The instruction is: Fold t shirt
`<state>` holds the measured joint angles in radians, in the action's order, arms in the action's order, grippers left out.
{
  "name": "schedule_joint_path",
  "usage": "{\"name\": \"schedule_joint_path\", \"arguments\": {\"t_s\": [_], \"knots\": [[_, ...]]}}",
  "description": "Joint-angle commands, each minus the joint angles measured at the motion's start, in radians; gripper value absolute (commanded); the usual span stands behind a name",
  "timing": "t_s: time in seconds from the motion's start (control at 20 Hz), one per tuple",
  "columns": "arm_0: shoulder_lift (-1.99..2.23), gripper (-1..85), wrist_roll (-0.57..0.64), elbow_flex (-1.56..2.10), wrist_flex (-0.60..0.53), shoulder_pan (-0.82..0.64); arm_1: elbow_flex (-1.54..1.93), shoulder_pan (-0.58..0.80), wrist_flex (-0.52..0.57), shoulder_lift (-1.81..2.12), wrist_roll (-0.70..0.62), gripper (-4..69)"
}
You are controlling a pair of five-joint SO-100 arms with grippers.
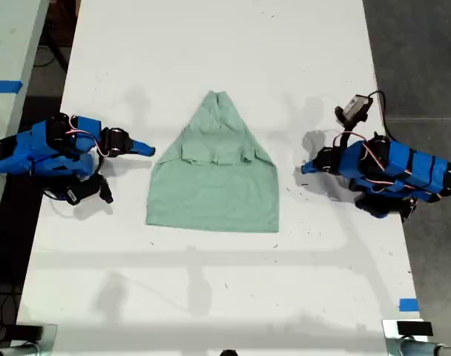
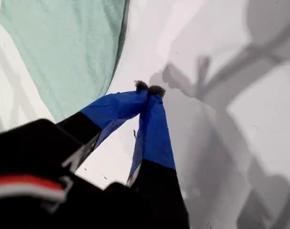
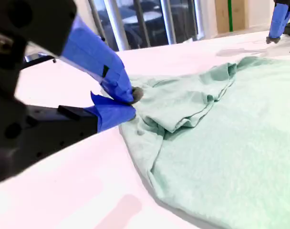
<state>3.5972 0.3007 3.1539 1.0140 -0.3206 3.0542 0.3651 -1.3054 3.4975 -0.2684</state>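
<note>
My first hand (image 2: 149, 89) clenched empty, low beside t shirt (image 1: 214, 174), my second hand (image 3: 130, 102) clenched at its edge

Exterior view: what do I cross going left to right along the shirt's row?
my second end effector → t shirt → my first end effector
</note>
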Motion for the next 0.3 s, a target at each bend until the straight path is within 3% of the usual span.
{"name": "schedule_joint_path", "arguments": {"t_s": [0.0, 0.25], "knots": [[0.006, -0.1, -0.003, -0.006, 0.000, -0.015, 0.032, -0.005, -0.003, 0.015, 0.005, -0.8], [0.006, -0.1, -0.006, -0.006, 0.003, -0.018, 0.034, 0.000, -0.008, 0.015, 0.026, -0.8]]}}
